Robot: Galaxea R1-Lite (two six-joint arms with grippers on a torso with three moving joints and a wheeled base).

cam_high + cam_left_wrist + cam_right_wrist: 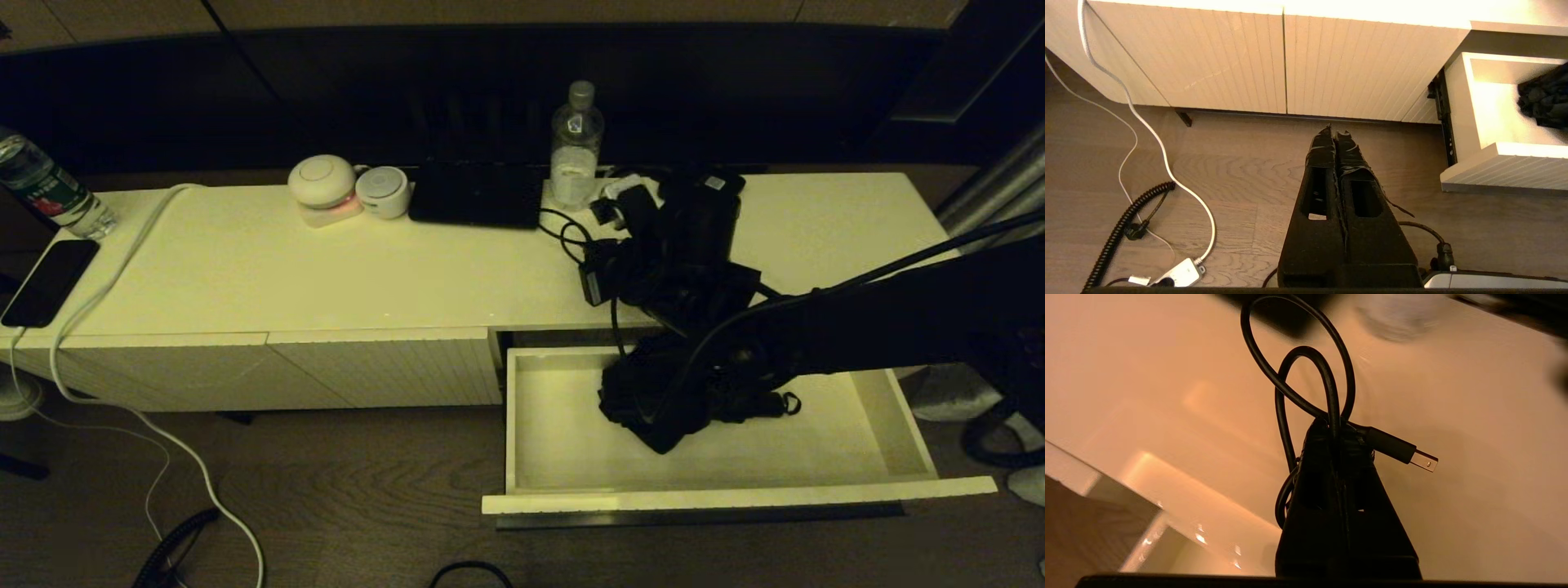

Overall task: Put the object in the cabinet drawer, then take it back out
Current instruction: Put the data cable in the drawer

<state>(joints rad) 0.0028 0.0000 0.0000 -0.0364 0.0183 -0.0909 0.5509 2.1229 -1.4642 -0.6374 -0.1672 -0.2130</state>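
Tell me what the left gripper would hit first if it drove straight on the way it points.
Probably the wood floor just short of the cabinet's ribbed front panels; the left gripper, shut, points there, though depth is hard to judge.

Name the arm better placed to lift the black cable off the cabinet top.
Right. The right gripper has its jaws shut on the black cable, by the open cabinet drawer. The left gripper hangs shut over the floor, away from it.
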